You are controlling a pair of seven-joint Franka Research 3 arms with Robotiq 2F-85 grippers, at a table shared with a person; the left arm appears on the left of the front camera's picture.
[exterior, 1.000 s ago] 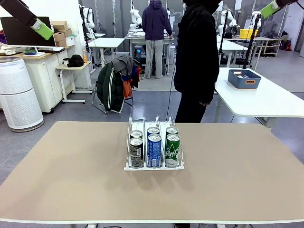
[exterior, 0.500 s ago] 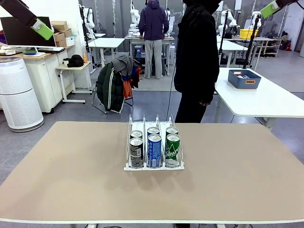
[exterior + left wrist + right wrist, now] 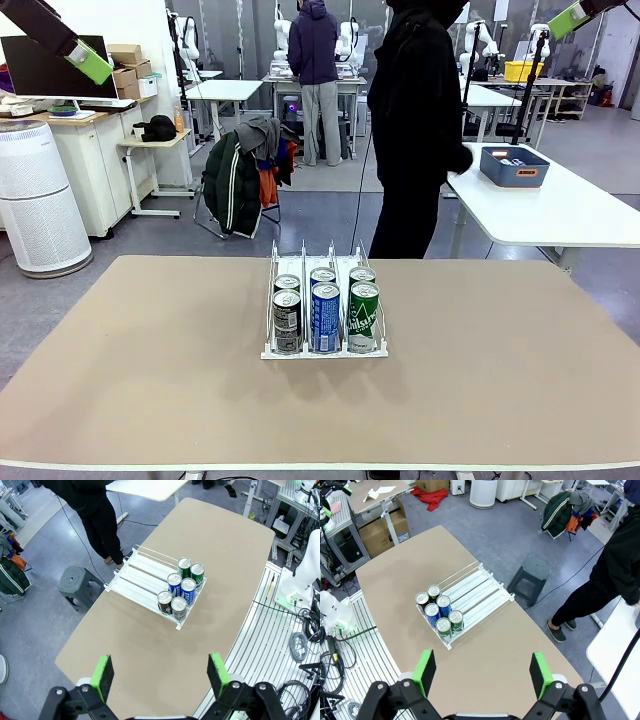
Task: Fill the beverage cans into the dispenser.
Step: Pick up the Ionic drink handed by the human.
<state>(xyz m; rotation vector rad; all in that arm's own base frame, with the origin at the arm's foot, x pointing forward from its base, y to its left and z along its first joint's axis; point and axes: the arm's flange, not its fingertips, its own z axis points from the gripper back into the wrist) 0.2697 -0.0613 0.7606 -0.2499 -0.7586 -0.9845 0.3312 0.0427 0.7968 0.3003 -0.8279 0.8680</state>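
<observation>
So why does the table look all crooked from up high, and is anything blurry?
Left wrist view: the camera sits turned, so the table looks slanted; the cans look sharp. Right wrist view: same slant, cans sharp too. Front view: even room light, just a faint soft shadow before the dispenser, no glare.

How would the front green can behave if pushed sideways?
The green can is tall and slim, so likely tippy. The dispenser flanks it closely on both sides, probably holding it upright. Its smooth round wall may slip in a grasp.

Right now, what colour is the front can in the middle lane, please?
That can is blue; clearest in front view.
</observation>
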